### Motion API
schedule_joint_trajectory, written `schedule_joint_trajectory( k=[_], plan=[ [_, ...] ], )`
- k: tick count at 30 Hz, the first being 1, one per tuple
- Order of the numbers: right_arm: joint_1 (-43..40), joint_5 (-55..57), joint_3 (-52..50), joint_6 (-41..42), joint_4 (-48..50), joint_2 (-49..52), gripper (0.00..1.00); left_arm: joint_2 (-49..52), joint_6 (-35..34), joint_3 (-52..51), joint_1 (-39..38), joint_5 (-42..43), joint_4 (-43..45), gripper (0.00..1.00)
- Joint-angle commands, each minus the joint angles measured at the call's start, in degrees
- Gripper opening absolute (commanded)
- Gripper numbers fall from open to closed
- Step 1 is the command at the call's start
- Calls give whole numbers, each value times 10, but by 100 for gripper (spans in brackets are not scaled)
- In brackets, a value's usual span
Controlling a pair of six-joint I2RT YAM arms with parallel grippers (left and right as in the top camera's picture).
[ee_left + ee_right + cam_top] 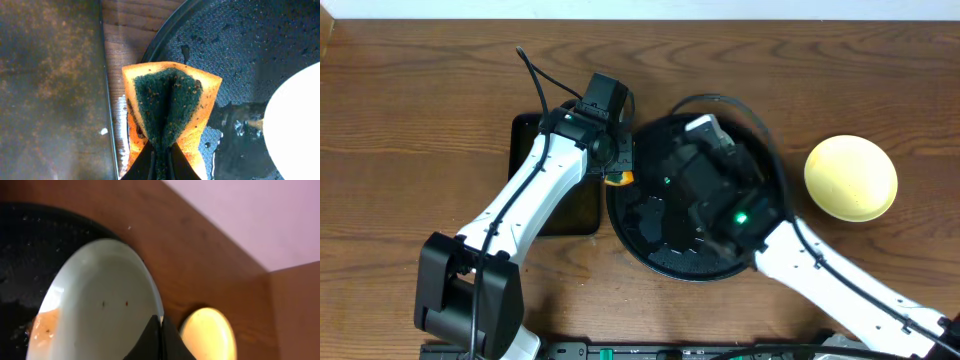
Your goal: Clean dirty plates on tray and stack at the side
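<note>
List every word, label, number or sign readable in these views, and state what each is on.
None: no readable text in any view.
The sponge, round black tray, pale blue plate, yellow plate and rectangular tray carry no markings.
The green light on the right arm is a lamp, not a sign.
Any marks on the rail at the overhead view's bottom edge are too small to read.

You have nothing to read here: no lettering, label, brand, number or sign can be made out on the tray (642, 250), the pale plate (95, 305), the yellow plate (851, 178) at 3 o'clock on the worktop (420, 100), or the sponge (170, 100).
</note>
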Motion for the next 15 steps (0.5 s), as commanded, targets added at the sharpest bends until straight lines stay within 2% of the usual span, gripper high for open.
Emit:
schedule_joint_trajectory(
  k=[1, 7, 10, 15],
  plan=[
    [23, 108, 10, -5, 13, -7, 1, 1, 10, 0, 2, -9, 0, 7],
    [19, 110, 10, 9, 16, -7, 1, 1, 10, 0, 2, -9, 0, 8],
    [-1, 90, 10, 79, -3, -7, 1, 1, 10, 0, 2, -9, 0, 7],
    [-101, -123, 10, 203, -73, -7, 6, 1, 10, 0, 2, -9, -2, 7]
  ],
)
